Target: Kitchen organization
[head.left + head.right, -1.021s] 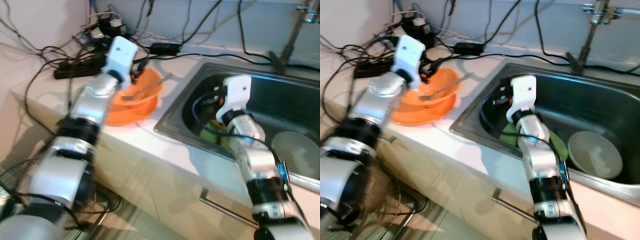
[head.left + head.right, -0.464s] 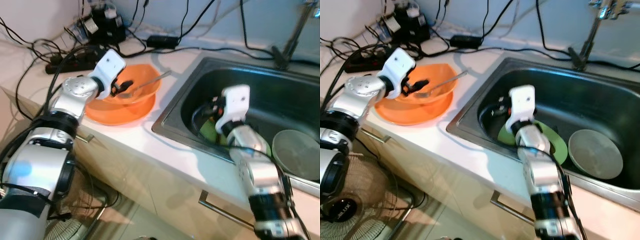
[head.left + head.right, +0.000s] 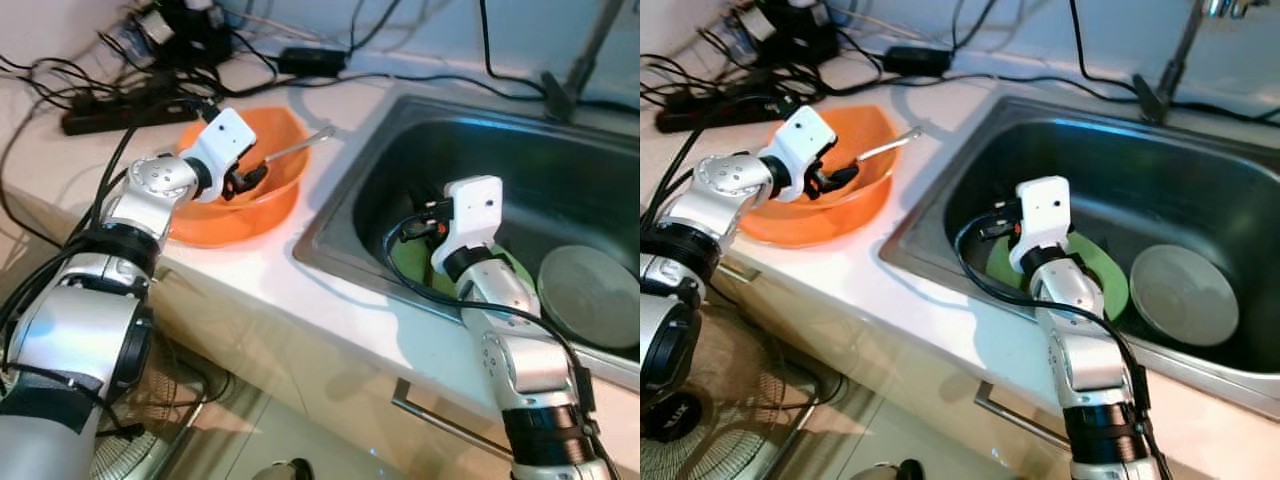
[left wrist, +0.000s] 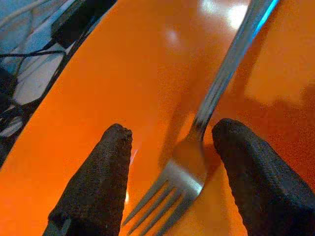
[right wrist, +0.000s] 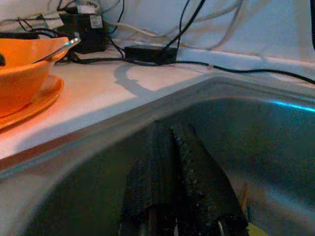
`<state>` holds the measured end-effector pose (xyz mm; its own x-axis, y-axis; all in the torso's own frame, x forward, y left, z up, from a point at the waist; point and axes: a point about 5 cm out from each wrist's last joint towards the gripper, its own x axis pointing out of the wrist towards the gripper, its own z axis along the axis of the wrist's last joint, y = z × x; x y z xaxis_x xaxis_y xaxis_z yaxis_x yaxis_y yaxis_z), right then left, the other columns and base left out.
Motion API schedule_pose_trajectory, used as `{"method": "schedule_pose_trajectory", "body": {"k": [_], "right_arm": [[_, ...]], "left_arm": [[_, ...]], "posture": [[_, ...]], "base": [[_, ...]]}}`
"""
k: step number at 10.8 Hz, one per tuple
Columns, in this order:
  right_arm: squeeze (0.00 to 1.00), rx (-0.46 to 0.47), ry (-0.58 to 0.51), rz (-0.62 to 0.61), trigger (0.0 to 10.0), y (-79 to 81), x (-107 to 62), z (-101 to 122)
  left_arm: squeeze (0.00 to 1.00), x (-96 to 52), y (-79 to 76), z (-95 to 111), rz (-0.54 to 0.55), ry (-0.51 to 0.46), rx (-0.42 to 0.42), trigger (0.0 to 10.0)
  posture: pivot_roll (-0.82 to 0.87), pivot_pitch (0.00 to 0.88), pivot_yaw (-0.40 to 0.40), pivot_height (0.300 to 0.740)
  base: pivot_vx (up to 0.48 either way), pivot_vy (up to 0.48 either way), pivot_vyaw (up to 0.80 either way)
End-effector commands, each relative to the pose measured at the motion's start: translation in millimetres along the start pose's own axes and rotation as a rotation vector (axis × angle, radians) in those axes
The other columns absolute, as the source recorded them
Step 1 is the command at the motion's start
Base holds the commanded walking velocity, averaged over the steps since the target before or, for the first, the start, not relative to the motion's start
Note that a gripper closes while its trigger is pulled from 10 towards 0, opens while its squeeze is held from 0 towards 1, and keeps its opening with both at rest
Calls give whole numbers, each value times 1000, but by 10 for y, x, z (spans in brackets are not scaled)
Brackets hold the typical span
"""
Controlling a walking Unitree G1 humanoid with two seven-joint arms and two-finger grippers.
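Observation:
An orange bowl [image 3: 272,152] stands on an orange plate [image 3: 225,226] on the white counter, left of the sink [image 3: 560,140]. A metal fork [image 3: 300,148] lies in the bowl, handle sticking out over the rim towards the sink. My left gripper [image 3: 244,181] is inside the bowl, open. In the left wrist view its fingers [image 4: 96,189] stand on either side of the fork [image 4: 184,172] near the tines, apart from it. My right gripper [image 5: 170,132] is shut and empty, about level with the sink's rim, over a green plate [image 3: 1102,272]. A grey dish [image 3: 590,295] lies beside that plate.
A black power strip [image 3: 115,115], adapters and tangled cables [image 3: 200,30] crowd the back of the counter behind the bowl. The tap's stem [image 3: 570,85] rises at the sink's back edge. A cabinet handle [image 3: 440,420] and a floor fan [image 3: 720,440] lie below the counter edge.
The whole view has shifted as the camera moved. My left gripper has come down into the bowl and now straddles the fork. The right gripper stays over the sink.

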<state>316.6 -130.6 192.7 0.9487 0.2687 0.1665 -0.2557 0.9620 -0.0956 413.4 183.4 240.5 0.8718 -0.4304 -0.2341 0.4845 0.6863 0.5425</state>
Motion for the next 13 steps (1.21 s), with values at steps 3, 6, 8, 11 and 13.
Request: {"method": "schedule_pose_trajectory", "body": {"k": [3,6,8,11,13], "right_arm": [[0,18,47,-21,10000,13,-82,-84],[0,32,53,-28,10000,47,-83,-91],[0,39,58,-30,10000,57,-81,-101],[0,42,67,-24,10000,64,-63,-122],[0,39,62,-17,10000,65,-2,-112]], "left_arm": [[0,52,-38,88,-7,-17,25,10000],[0,56,-41,68,14,-6,34,0],[0,60,-51,60,8,0,42,0],[0,37,-29,13,27,7,24,0],[0,7,33,11,71,-4,7,0]], "posture": [[44,218,141,740],[62,218,152,740],[69,221,150,740],[82,224,138,740],[87,205,133,740]], "base": [[0,0,0],[0,0,0],[0,0,0],[0,0,0],[0,0,0]]}}
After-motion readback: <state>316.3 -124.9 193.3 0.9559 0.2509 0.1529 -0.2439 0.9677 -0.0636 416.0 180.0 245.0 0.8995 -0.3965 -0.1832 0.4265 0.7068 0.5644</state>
